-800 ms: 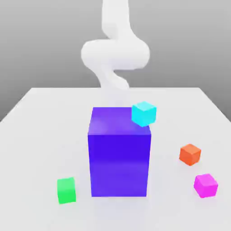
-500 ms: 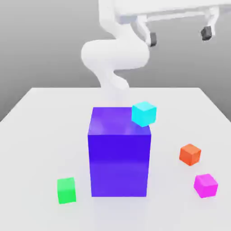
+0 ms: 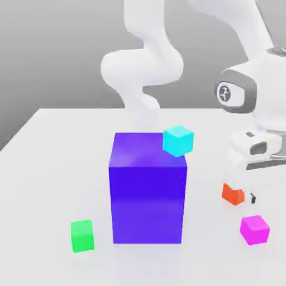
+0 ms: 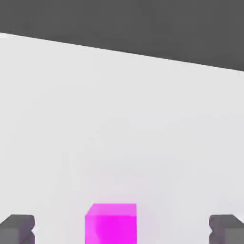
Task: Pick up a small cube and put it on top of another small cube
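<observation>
- pincer released, jaws spread wide, nothing between the pads yet
- in the hand view both fingertips sit far apart with the pink cube in the gap between them, touching neither
- pink cube rests on the table, just below and in front of the pincer as the exterior view shows it
- hand hangs low over the table, tips near but not down around the pink cube; exact height gap cannot be told
- orange cube sits just beside the pincer, partly hidden behind the hand, close enough to be knocked on descent (judgement)
- green cube is well apart from the pincer, on the far side of the big blue block, toward the exterior view's left, bare on top
- cyan cube sits at the top corner of the blue block, not part of the job
- progress: early, judged from the layout; approach and line-up over the pink cube look about done
- not done: no grasp, no lift, no carry, no stack
- left: lower around pink cube, clench, lift, travel past or over the blue block, set it on the green cube, let go
- watch: the blue block stands between pick spot and target, so the carry likely needs height
</observation>
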Robot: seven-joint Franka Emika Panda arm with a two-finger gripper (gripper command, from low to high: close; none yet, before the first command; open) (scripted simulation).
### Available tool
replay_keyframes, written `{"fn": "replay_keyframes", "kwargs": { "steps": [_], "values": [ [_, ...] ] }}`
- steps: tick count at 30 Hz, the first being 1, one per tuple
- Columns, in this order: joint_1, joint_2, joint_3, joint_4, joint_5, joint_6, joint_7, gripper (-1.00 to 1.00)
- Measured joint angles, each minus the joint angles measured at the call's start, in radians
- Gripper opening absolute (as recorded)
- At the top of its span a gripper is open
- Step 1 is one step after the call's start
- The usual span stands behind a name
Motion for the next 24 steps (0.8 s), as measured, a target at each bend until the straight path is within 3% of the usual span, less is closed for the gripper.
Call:
{"fn": "replay_keyframes", "kwargs": {
  "steps": [5,6,14,20,24],
  "values": [
    [0.088,0.182,-0.092,0.024,-0.112,0.129,0.099,0.0],
    [0.104,0.215,-0.111,0.031,-0.127,0.155,0.111,-1.0],
    [0.098,0.2,-0.103,0.027,-0.121,0.144,0.106,-1.0],
    [0.027,0.023,-0.028,0.022,0.039,0.017,-0.009,-1.0],
    [-0.082,-0.046,-0.089,0.02,0.124,-0.011,-0.078,-1.0]
  ]
}}
